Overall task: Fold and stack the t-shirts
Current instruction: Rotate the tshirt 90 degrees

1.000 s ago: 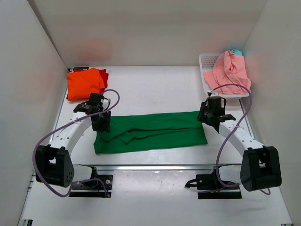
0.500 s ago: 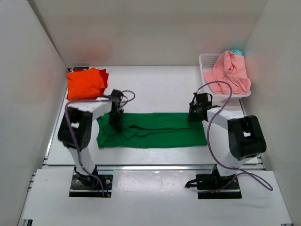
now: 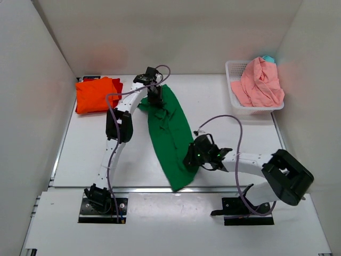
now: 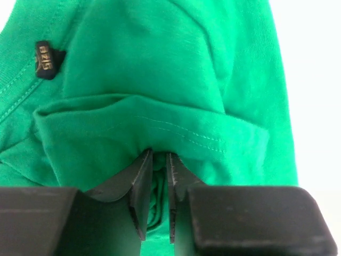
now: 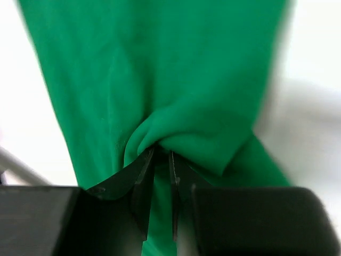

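The dark green t-shirt, soft knit jersey, stretches as a long, narrow, rumpled band from the far middle of the table to its near edge. The left gripper is clenched on a stitched hem fold at the far end. The right gripper pinches a bunched fold towards the near end. The folded orange t-shirt lies at the far left. Bare tabletop separates the band from the lattice basket, which holds the crumpled salmon pink t-shirt.
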You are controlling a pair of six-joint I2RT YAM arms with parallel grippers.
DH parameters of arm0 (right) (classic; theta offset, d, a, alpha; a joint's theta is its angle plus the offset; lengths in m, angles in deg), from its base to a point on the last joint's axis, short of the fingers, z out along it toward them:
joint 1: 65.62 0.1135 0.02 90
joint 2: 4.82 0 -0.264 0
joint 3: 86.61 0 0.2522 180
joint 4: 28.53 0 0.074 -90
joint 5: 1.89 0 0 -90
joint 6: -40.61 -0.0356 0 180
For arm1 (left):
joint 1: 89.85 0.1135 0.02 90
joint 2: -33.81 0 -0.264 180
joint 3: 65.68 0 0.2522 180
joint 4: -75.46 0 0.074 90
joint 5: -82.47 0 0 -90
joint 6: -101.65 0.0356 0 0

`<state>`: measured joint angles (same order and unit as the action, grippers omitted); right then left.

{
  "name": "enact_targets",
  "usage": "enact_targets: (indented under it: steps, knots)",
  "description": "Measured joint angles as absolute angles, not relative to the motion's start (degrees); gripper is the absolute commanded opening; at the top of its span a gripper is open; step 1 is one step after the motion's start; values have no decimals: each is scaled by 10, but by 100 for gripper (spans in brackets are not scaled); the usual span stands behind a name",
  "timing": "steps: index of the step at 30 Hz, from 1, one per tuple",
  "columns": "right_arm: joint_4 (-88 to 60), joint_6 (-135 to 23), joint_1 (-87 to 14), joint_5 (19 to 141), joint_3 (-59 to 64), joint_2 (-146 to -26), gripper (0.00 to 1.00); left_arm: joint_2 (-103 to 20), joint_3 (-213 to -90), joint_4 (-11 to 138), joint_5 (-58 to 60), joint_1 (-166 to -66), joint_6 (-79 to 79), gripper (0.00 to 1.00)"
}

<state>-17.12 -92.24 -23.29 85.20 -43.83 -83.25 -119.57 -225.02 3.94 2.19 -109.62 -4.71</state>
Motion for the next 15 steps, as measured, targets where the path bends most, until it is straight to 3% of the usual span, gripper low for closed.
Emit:
enact_targets:
  steps: [7,8,15]
  knots:
    - [-228,-944,-138,838,-359,-943,20,-1215,-2263,110,82,-1092,-77,39]
    - [-232,-944,-129,840,-356,-947,20,-1218,-2264,124,90,-1092,-80,43]
    - [-258,-925,-67,835,-355,-956,28,-1224,-2268,207,113,-1098,-61,45]
